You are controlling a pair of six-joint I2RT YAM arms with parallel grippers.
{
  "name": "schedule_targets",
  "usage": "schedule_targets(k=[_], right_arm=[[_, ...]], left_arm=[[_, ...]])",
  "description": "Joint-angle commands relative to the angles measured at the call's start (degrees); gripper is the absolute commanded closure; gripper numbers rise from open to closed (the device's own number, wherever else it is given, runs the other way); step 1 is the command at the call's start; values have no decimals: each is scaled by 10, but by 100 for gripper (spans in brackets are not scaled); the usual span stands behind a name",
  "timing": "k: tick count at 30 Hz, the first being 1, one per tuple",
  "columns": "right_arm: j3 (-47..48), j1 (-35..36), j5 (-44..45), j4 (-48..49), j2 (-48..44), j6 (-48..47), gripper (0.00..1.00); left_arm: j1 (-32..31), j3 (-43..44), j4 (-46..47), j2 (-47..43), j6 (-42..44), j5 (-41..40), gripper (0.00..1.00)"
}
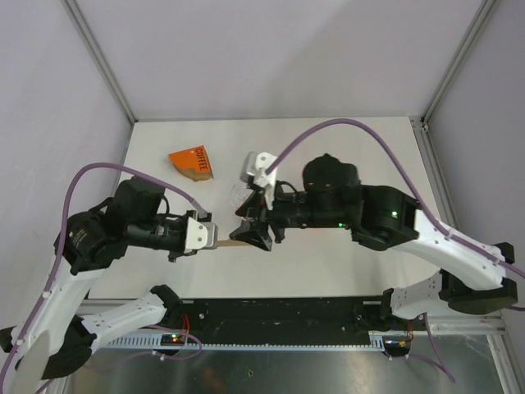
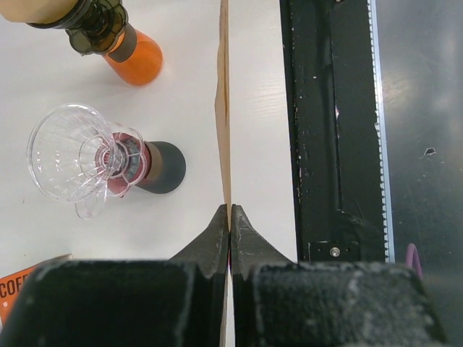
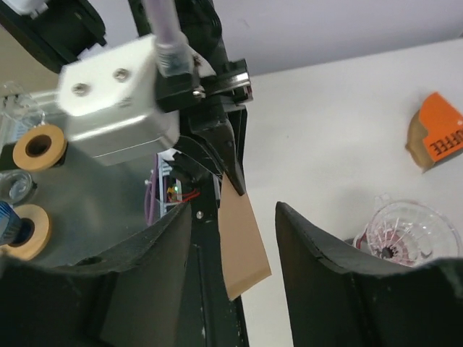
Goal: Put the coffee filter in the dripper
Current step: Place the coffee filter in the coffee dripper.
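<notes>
Over on the far left of the table lies the orange packet of filters, out of the way. Nearer me, the left gripper is pinched tight on the edge of one brown coffee filter, holding it up off the table as a flat, folded sheet. From the left wrist it shows only as a thin line running away from the fingertips. Just beyond the paper, on the far side, stands the clear dripper. Its mouth seems to face up and its ribbed inside is bare, with no paper in it. To the right, the right gripper has its fingers parted on either side of the hanging filter, with a gap showing on both sides, so it grips nothing. To my eye the task is about half done: the filter is picked up and brought close to the dripper, and this looks like a handover or a move to spread the paper open. What remains is opening the flat filter into a cone, carrying it over the dripper and seating it inside.
</notes>
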Motion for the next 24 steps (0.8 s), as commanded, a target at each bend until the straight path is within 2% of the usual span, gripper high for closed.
schedule_targets(k=[1,8,12,14,15,17,19,21,24], right_arm=[[46,5,-14,-55,39,9,48],[74,-7,-62,-72,78,9,66],[75,-10,-68,-79,81,9,84],[71,-11,-70,-76,78,14,90],[69,-12,-72,-74,76,17,90],[64,-13,-77,-66,70,21,75],[59,-15,-84,-57,65,24,67],[53,-18,-94,-48,58,26,65],[47,-19,-98,-41,51,28,74]], left_arm=[[-8,4,-29,-4,11,-5,100],[-10,2,-29,-9,12,-2,100],[-10,2,-29,-11,14,-1,100],[-10,0,-29,-10,14,0,100],[-10,0,-29,-10,15,0,100],[-10,-2,-29,-11,15,-2,100],[-11,-2,-29,-11,15,-2,100],[-11,-1,-29,-11,15,-2,100],[-11,-1,-29,-11,15,-1,100]])
